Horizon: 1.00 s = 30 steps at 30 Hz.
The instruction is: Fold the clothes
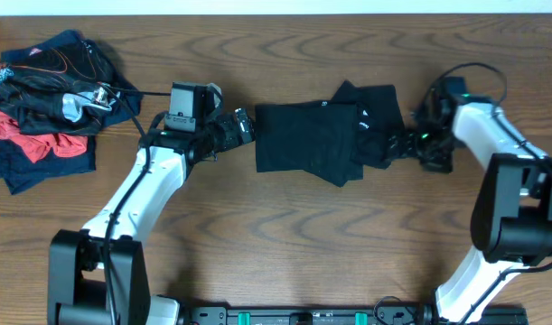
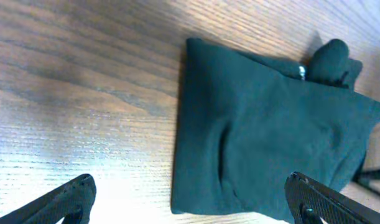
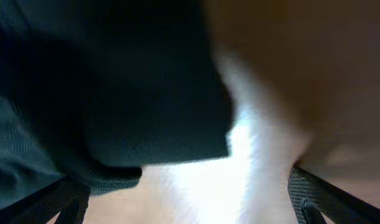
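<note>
A black T-shirt [image 1: 316, 135] lies partly folded at the middle of the table, with a small white tag near its top edge. In the left wrist view the same T-shirt [image 2: 264, 130] looks dark teal and its near left corner lies between my spread fingers. My left gripper [image 1: 246, 127] is open at the shirt's left edge. My right gripper [image 1: 395, 144] is open at the shirt's right edge, low over the table. The right wrist view shows blurred black cloth [image 3: 115, 81] close above its open jaws, nothing pinched.
A heap of other clothes [image 1: 50, 99], black, red and navy, sits at the table's far left corner. Bare wooden tabletop [image 1: 303, 235] runs in front of the shirt, between the two arm bases.
</note>
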Each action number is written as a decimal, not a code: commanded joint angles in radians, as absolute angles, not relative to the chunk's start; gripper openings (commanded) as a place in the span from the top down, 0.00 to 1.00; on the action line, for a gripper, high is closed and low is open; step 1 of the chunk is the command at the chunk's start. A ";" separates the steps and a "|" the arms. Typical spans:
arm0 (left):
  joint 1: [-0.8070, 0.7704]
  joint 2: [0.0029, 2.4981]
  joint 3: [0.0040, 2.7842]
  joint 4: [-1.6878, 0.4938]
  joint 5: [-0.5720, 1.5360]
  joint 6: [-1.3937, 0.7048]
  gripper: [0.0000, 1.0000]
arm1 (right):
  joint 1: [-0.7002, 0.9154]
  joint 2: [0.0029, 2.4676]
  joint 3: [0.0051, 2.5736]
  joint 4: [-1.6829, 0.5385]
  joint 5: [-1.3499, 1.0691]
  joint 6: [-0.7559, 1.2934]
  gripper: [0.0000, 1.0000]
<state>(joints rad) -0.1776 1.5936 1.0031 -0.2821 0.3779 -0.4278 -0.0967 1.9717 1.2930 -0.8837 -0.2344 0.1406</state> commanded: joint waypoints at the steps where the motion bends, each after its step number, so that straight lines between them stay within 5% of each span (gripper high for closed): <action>1: -0.173 1.575 1.019 -0.289 0.373 -0.393 0.02 | -0.181 2.023 1.357 -0.879 -0.336 0.050 0.01; 30: -0.173 1.575 1.019 -0.332 0.373 -0.393 0.02 | -0.012 2.278 1.441 -0.722 -0.514 -0.031 0.01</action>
<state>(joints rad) -0.1776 1.5875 1.0031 -0.3302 0.3779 -0.4133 -0.0422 2.1609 1.5043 -0.6937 -0.5507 -0.0326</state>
